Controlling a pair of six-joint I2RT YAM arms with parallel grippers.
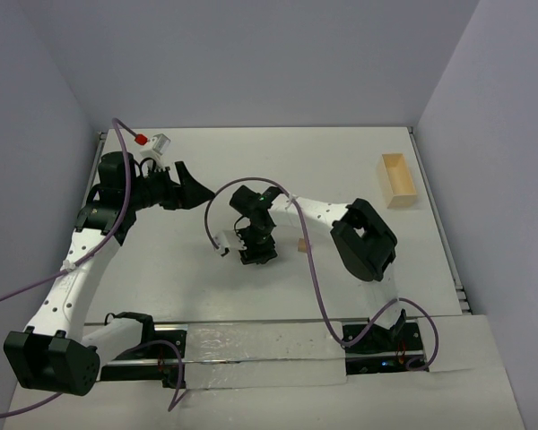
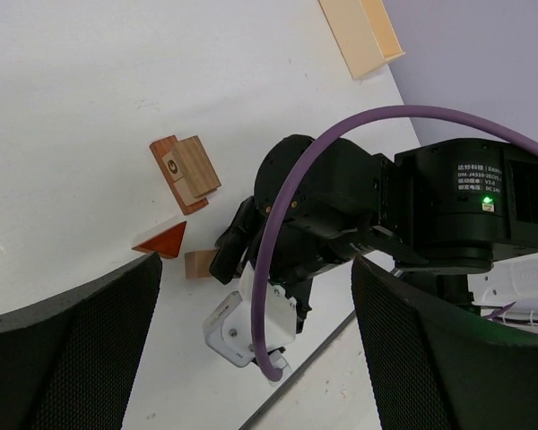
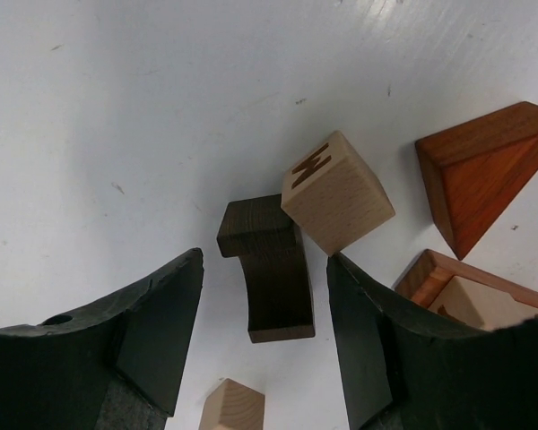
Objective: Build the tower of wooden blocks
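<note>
The wooden blocks lie loose on the white table, not in a tall stack. In the right wrist view, my open right gripper hangs over a dark brown arch block, one finger on each side and neither touching it. A tan cube marked M leans against the arch's far end. A red wedge and a reddish bar with a tan block on it lie to the right. Another tan block lies near. My left gripper is open and empty, held high at the far left.
The pale wooden open box stands at the far right and also shows in the left wrist view. The right gripper hides most blocks from above; one tan block shows beside it. Purple cables loop over both arms.
</note>
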